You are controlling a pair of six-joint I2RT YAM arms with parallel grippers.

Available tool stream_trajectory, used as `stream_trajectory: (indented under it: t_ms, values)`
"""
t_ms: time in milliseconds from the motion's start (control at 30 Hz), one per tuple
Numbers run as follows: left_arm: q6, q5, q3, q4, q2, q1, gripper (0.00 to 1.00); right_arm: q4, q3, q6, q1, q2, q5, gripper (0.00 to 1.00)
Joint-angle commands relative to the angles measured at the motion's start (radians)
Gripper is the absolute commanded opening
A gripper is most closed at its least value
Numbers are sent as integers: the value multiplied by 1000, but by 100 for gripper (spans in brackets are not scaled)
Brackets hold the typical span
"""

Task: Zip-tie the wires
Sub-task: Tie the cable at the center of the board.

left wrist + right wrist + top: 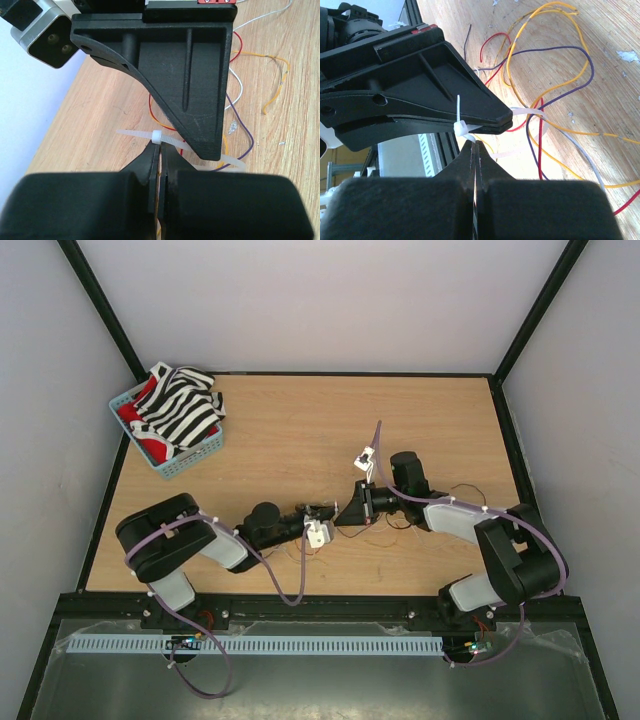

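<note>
The zip tie (135, 134) is a pale strip with a square head; it also shows in the right wrist view (460, 127), its thin tail pointing up. My left gripper (160, 148) is shut, its tips pinching the strip right at the head. My right gripper (476, 143) is shut on the strip just under the head. The two grippers meet tip to tip at mid table: left (322, 514), right (350, 508). The thin wires, orange (520, 45), purple (580, 65) and red (540, 145), lie loose on the wood; the strip curves by them (527, 111). Wires also show in the left wrist view (277, 75).
A blue basket (190, 462) holding a black-and-white striped cloth (180, 405) and something red stands at the back left. A white slotted duct (300, 645) runs along the front below the table edge. Black frame posts rise at the back corners.
</note>
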Motion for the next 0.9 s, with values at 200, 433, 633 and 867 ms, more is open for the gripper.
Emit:
stream_trajectory:
  t_ms: [200,433,633,867]
  values:
    - [34,-23,-13,46,24,-39,0,55,39,40,-21,-4,53,0]
    - [44,-50,-12,50,49,-50,0,79,39,62,-21,-10,42,0]
    - [59,-66,-7,51,68,-49,0,77,46,69,-21,-21,31,0]
    - [66,-66,-9,53,68,-53,0,68,60,67,-21,-1,35,0]
